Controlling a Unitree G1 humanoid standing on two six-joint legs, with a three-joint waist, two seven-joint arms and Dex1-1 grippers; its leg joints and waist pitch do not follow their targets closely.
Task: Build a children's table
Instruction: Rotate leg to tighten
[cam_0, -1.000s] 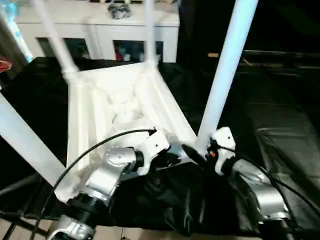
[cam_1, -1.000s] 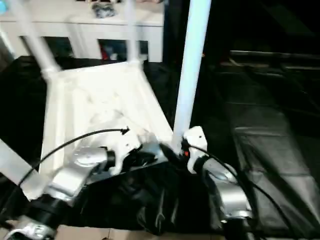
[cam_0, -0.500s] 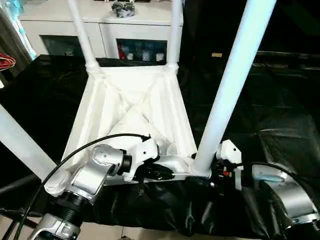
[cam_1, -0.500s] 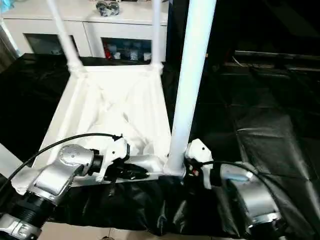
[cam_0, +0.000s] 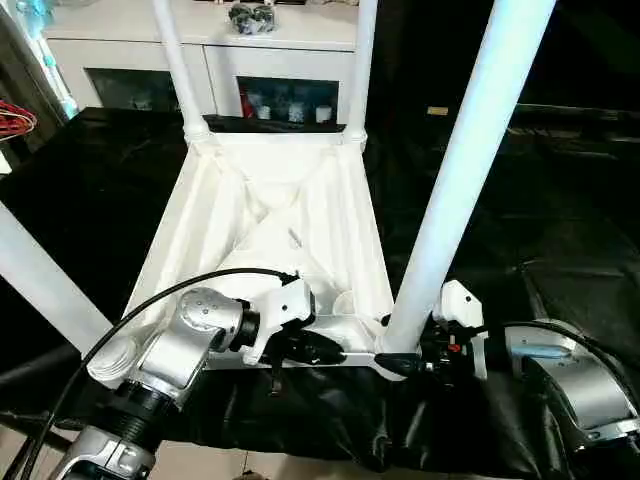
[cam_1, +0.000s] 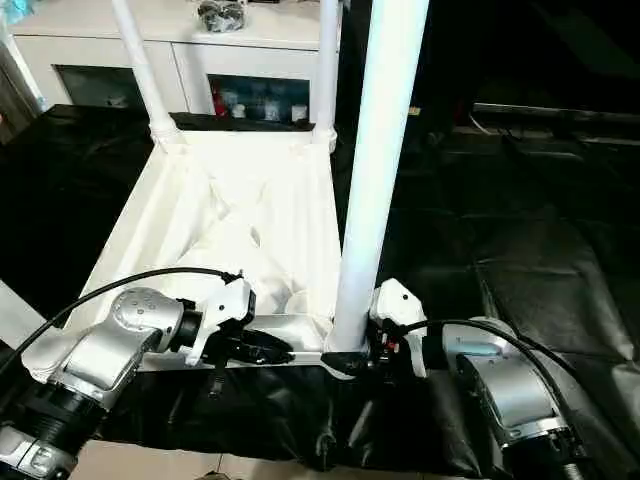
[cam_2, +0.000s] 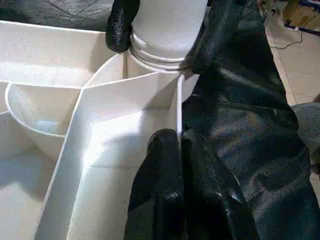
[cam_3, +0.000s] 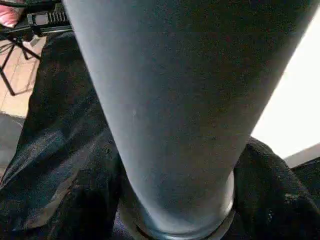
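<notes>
White plastic children's table (cam_0: 270, 225) lies upside down, legs pointing upward; left claw (cam_2: 179, 145) pinches its rim, right claw (cam_2: 165, 35) grips the near-right leg (cam_0: 470, 170).

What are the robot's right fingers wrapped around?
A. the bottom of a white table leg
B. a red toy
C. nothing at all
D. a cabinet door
A: in the left wrist view the right gripper's two black fingers sit either side of the base of the white leg, right where it meets the upside-down table top.
</notes>
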